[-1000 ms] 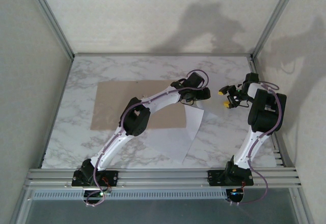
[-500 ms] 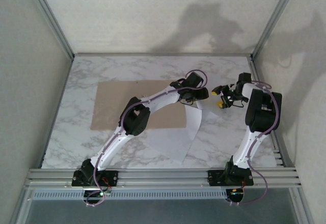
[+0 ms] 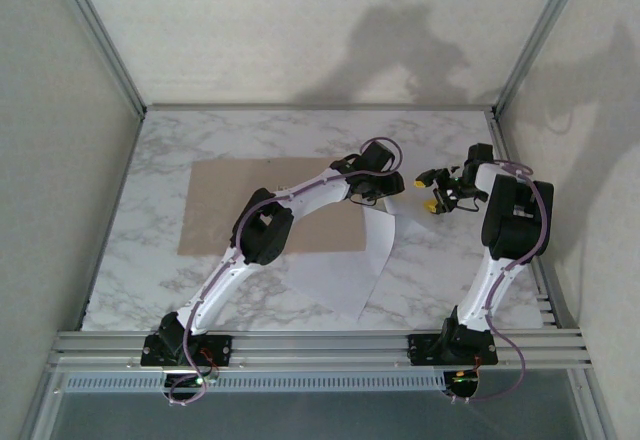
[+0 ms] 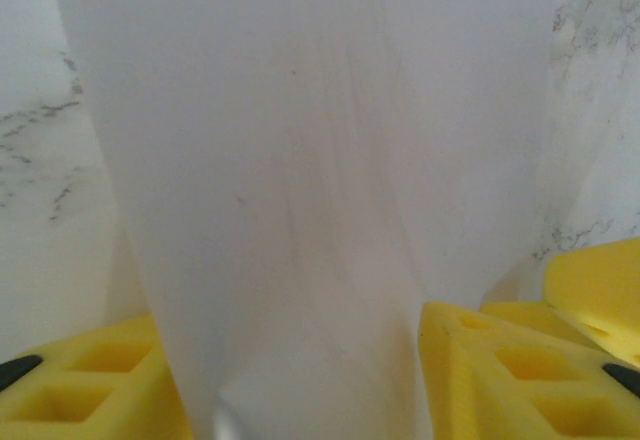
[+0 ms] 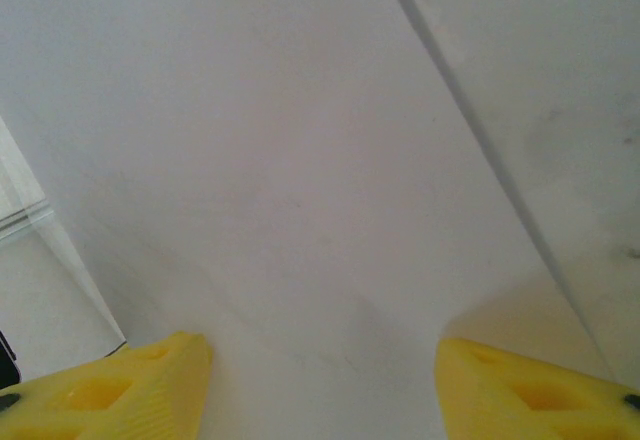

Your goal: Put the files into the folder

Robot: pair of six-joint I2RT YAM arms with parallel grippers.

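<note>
Left gripper (image 3: 387, 189) is closing around the files (image 3: 345, 265) at their far edge, still part open. Sheets curve down onto the table (image 3: 160, 150) at the folder's (image 3: 240, 210) near right corner. Right gripper (image 3: 437, 193) spread, just right of the raised edge.

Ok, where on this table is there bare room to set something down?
Bare marble of the table runs along the back wall beyond the folder, down the left rail beside it, and in the near-left corner. Crowded: right of the folder, where the left end effector is closing around the files and the right end effector sits close by.
</note>
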